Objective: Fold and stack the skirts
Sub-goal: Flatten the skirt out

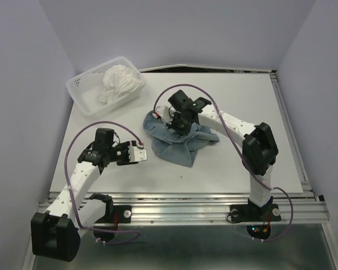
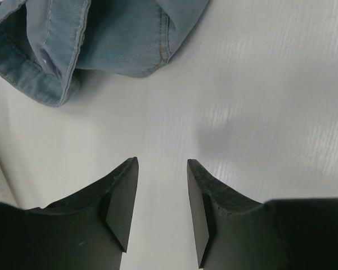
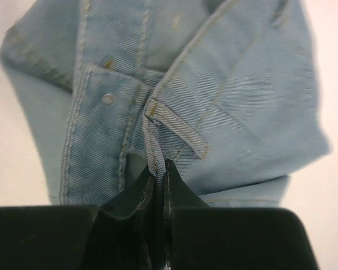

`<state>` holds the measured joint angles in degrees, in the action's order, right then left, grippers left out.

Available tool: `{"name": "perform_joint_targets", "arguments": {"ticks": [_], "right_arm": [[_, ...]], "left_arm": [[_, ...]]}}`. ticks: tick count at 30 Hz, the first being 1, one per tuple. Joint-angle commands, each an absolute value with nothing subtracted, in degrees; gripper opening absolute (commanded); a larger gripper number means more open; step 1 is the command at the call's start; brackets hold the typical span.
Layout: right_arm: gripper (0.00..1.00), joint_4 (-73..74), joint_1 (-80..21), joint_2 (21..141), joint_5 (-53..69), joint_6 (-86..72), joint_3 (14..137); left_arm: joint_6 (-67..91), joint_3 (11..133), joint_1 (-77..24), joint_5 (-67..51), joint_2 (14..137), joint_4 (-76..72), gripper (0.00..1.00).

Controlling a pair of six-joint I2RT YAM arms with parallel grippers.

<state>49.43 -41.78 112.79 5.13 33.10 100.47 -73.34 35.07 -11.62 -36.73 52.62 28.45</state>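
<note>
The right claw [image 3: 160, 169] is pinching the blue skirt [image 3: 230, 95] by its waist, likely to spread it for folding, while the left claw [image 2: 162, 164] is hanging open nearby.

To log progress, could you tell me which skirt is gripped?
The blue-grey cloth skirt, pinched by the right gripper; the white ruffled skirt lies in the white mesh basket.

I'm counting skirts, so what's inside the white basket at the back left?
A crumpled white skirt fills the right part of the basket; the left part shows bare mesh. Anything under the cloth is hidden.
</note>
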Motion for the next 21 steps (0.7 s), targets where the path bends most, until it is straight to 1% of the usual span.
{"name": "perform_joint_targets", "arguments": {"ticks": [1,2,4,7,9,11,14,16,21], "right_arm": [[0.01,52.7,-42.6,107.5,12.0,30.8,92.0],[0.01,51.5,-42.6,106.0,11.9,28.7,87.4],[0.01,48.4,-42.1,102.2,10.6,25.9,85.0],[0.01,44.0,-40.0,99.3,8.6,20.0,85.2],[0.01,41.7,-36.8,99.1,7.5,15.2,88.3],[0.01,40.7,-34.6,100.1,7.4,10.8,91.0],[0.01,40.3,-30.8,101.6,6.9,5.9,96.1],[0.01,39.8,-28.5,102.6,7.2,4.1,98.4],[0.01,38.1,-26.6,103.3,8.8,1.1,99.8]], "left_arm": [[-77.4,32.5,-11.7,-35.9,52.1,20.1,0.51],[-78.0,31.7,-11.7,-36.7,51.9,18.1,0.51],[-80.2,28.3,-11.8,-38.1,51.5,10.0,0.51],[-80.1,25.8,-12.3,-38.1,54.5,-1.6,0.51],[-80.1,27.8,-12.7,-38.0,61.0,-5.3,0.51],[-81.6,32.5,-12.6,-38.8,67.7,-3.9,0.52],[-82.1,35.8,-13.0,-41.8,72.5,-3.4,0.54],[-81.7,37.4,-14.9,-42.7,73.1,-3.3,0.55],[-78.3,37.0,-20.7,-40.1,75.8,-6.5,0.56]]}}
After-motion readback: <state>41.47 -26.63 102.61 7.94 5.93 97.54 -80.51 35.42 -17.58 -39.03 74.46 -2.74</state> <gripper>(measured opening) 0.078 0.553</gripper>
